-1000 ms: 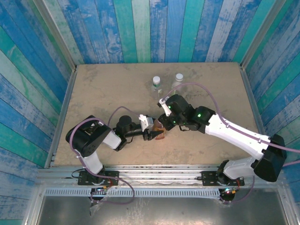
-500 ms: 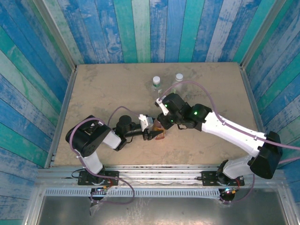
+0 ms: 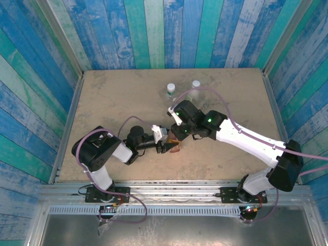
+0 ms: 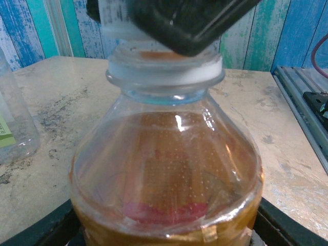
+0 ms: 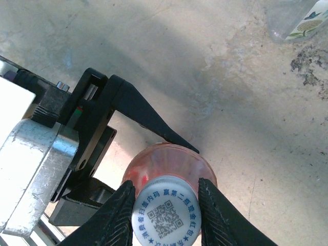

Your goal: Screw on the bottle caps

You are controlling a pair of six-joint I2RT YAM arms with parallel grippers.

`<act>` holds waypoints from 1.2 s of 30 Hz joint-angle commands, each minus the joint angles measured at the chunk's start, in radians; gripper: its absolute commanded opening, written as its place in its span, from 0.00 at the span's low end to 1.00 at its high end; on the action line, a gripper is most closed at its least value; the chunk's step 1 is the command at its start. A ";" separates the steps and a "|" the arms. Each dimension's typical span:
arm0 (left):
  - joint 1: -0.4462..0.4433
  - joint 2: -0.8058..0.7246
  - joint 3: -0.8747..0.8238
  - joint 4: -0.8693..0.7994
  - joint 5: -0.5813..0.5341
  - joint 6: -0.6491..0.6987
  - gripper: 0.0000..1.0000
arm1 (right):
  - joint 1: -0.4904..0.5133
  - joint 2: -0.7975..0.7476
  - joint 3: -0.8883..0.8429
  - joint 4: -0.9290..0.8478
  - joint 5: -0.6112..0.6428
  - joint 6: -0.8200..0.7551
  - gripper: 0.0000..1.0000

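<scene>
The left tool (image 3: 168, 147) is clamping the amber bottle (image 4: 166, 179) low on its body, one dark finger on either side, and is holding it upright on the desk (image 3: 113, 102) just ahead of the arm bases. That grip is probably serving as an anchor, so the bottle is not spinning along when the top is being twisted. From above, the right tool (image 5: 165, 187) is reaching down at a slant over the neck, and its pads (image 5: 123, 215) are pressing against opposite edges of the white cap (image 5: 165, 212), which is sitting level on the bottle's mouth with its printed code facing up. Closed on the cap this way, the right tool is placed to turn it about the thread without tipping it. How far the thread is engaged cannot be told, since the cap is lying partly under the tool in the left wrist view. Farther back on the desk, well apart from both arms, the clear bottle with the greenish label (image 3: 171, 92) and the other clear bottle (image 3: 196, 86) are standing near each other, each showing a white top, so they are likely capped already and the amber one is looking like the last.
</scene>
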 commanded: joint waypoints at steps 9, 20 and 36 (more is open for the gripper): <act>-0.007 -0.010 0.000 -0.103 0.011 0.021 0.66 | 0.005 -0.083 -0.035 0.037 0.017 -0.003 0.68; -0.007 -0.007 0.000 -0.106 0.014 0.019 0.66 | -0.005 -0.139 -0.103 0.094 0.057 0.028 0.31; -0.007 -0.003 0.001 -0.105 0.016 0.024 0.66 | -0.021 -0.108 -0.158 0.056 0.026 0.078 0.21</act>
